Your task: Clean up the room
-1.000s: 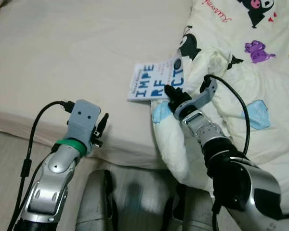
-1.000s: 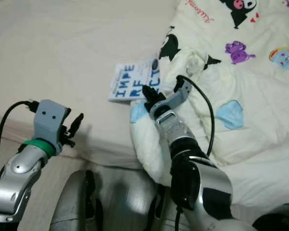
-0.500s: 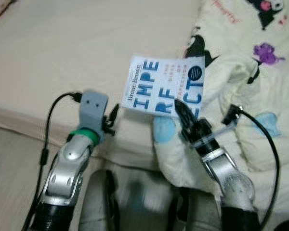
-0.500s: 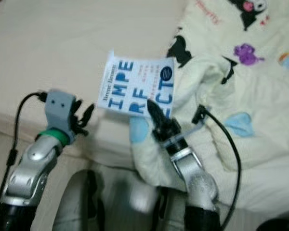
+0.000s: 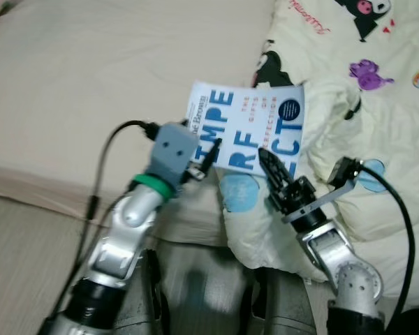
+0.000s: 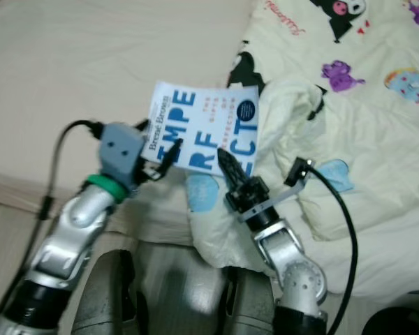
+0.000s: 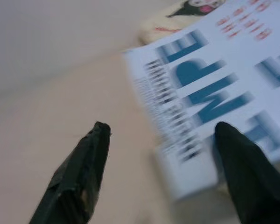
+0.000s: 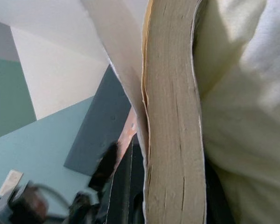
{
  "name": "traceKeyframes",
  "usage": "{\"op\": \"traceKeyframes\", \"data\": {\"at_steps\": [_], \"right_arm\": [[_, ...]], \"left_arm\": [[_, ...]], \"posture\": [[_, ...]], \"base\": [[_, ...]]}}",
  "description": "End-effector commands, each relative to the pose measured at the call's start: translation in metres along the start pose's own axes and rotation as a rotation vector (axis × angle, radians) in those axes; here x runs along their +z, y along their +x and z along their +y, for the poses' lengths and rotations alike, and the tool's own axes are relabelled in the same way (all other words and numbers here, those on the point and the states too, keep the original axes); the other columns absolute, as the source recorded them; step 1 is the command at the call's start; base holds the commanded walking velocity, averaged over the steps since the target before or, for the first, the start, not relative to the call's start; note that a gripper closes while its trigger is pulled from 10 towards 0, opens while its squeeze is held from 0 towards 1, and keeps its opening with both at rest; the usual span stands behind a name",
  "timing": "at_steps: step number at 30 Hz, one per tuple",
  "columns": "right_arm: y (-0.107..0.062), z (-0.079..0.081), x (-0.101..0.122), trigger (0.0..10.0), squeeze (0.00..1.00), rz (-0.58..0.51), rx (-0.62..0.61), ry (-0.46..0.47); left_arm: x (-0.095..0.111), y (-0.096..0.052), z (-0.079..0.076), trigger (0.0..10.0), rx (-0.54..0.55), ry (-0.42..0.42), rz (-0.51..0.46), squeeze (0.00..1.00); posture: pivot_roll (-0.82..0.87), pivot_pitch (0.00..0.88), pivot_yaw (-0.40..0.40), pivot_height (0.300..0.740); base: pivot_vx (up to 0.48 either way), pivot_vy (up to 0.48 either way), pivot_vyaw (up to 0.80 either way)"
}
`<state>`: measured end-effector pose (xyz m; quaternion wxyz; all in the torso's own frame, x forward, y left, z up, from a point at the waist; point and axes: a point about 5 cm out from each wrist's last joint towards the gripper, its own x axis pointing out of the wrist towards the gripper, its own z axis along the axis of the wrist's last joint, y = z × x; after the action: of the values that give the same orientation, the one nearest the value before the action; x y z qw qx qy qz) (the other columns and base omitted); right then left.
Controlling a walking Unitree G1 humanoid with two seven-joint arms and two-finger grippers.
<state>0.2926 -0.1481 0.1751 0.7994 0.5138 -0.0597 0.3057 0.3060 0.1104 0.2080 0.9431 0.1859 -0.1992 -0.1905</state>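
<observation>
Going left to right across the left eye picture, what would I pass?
Bare mattress → left gripper → book → right gripper → cartoon-print blanket.

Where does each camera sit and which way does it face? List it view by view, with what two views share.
Left eye and right eye views: head, looking down at the bed; both arms show, right gripper holding the book.
Left wrist view: looks along the open left gripper at the book's spine side.
Right wrist view: looks along the book's page edge, clamped beside the blanket.
All share the book.
</observation>
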Motion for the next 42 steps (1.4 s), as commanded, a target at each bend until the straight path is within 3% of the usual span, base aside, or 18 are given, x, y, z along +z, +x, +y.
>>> {"op": "traceKeyframes", "data": {"at_steps": [1, 3, 4, 7, 10, 11, 12, 13, 15, 16, 17, 19, 21, 22, 31, 36, 37, 42], "right_arm": [[0.004, 0.003, 0.002, 0.0, 0.00, -0.019, 0.023, 0.013], [0.016, 0.001, 0.002, 0.0, 0.00, 0.006, 0.008, 0.008], [0.022, 0.000, 0.004, 0.0, 0.00, 0.021, 0.007, 0.003], [0.032, 0.004, 0.007, 0.0, 0.00, 0.042, 0.038, -0.001], [0.036, 0.008, 0.008, 0.0, 0.00, 0.055, 0.063, -0.006], [0.039, 0.012, 0.007, 0.0, 0.00, 0.071, 0.095, -0.014], [0.039, 0.015, 0.007, 0.0, 0.00, 0.081, 0.121, -0.015], [0.038, 0.018, 0.007, 0.0, 0.00, 0.087, 0.145, -0.010], [0.038, 0.018, 0.007, 0.0, 0.00, 0.087, 0.145, -0.010], [0.037, 0.019, 0.006, 0.0, 0.00, 0.091, 0.162, -0.004], [0.037, 0.019, 0.006, 0.0, 0.00, 0.091, 0.162, -0.004], [0.030, 0.024, -0.002, 0.0, 0.00, 0.115, 0.220, 0.006], [0.030, 0.024, -0.002, 0.0, 0.00, 0.115, 0.220, 0.006], [0.025, 0.026, -0.005, 0.0, 0.00, 0.127, 0.247, 0.012], [0.017, 0.020, -0.005, 0.0, 0.00, 0.121, 0.241, 0.031], [0.019, 0.021, 0.000, 0.0, 0.00, 0.077, 0.242, 0.034], [0.022, 0.021, 0.010, 0.0, 0.00, 0.017, 0.243, 0.030], [0.023, 0.022, 0.020, 0.0, 0.00, -0.045, 0.251, 0.032]], "left_arm": [[0.005, -0.007, 0.000, 10.0, -0.011, 0.075, -0.047, 1.00], [-0.001, -0.025, 0.004, 10.0, -0.060, 0.251, -0.051, 1.00], [-0.008, -0.034, 0.004, 10.0, -0.092, 0.296, -0.033, 0.30], [-0.017, -0.044, 0.002, 10.0, -0.128, 0.360, -0.022, 0.05], [-0.022, -0.045, 0.004, 10.0, -0.097, 0.292, 0.023, 0.00], [-0.033, -0.041, 0.012, 10.0, 0.014, 0.030, 0.160, 0.00], [-0.042, -0.037, 0.015, 10.0, 0.102, -0.335, 0.266, 0.00], [-0.046, -0.033, 0.011, 10.0, 0.109, -0.626, 0.302, 0.00], [-0.046, -0.033, 0.011, 10.0, 0.109, -0.626, 0.302, 0.00], [-0.045, -0.030, 0.007, 10.0, 0.093, -0.806, 0.293, 0.00], [-0.045, -0.030, 0.007, 10.0, 0.093, -0.806, 0.293, 0.00], [-0.038, -0.017, 0.003, 10.0, 0.084, -1.124, 0.208, 0.00], [-0.038, -0.017, 0.003, 10.0, 0.084, -1.124, 0.208, 0.00], [-0.032, -0.011, 0.002, 10.0, 0.071, -1.297, 0.141, 0.00], [-0.005, -0.014, 0.015, 10.0, -0.088, -1.479, -0.052, 0.00], [0.001, -0.021, 0.010, 10.0, -0.209, -1.451, -0.025, 0.00], [-0.001, -0.033, 0.003, 10.0, -0.282, -1.407, 0.041, 0.00], [-0.008, -0.042, 0.001, 10.0, -0.276, -1.400, 0.097, 0.00]], "posture": [[0.06, 0.150, 0.067, 0.580], [0.07, 0.147, 0.057, 0.580], [0.07, 0.144, 0.043, 0.580], [0.08, 0.141, 0.032, 0.580], [0.08, 0.138, 0.026, 0.580], [0.07, 0.132, 0.021, 0.580], [0.07, 0.128, 0.016, 0.580], [0.08, 0.126, 0.015, 0.580], [0.08, 0.126, 0.015, 0.580], [0.08, 0.126, 0.015, 0.580], [0.08, 0.126, 0.015, 0.580], [0.05, 0.118, 0.024, 0.580], [0.05, 0.118, 0.024, 0.580], [0.04, 0.117, 0.029, 0.580], [0.04, 0.119, 0.034, 0.580], [0.04, 0.120, 0.035, 0.580], [0.05, 0.122, 0.035, 0.580], [0.06, 0.124, 0.038, 0.580]], "base": [[0.000, 0.000, 0.00], [0.000, 0.000, 0.00], [0.000, 0.000, 0.00], [0.000, 0.000, 0.00], [0.000, 0.000, 0.00], [0.000, 0.000, 0.00], [0.000, 0.000, 0.00], [0.000, 0.000, 0.00], [0.000, 0.000, 0.00], [0.000, 0.000, 0.00], [0.000, 0.000, 0.00], [0.000, 0.000, 0.00], [0.000, 0.000, 0.00], [0.000, 0.000, 0.00], [0.000, 0.000, 0.00], [0.000, 0.000, 0.00], [0.000, 0.000, 0.00], [0.000, 0.000, 0.00]]}}
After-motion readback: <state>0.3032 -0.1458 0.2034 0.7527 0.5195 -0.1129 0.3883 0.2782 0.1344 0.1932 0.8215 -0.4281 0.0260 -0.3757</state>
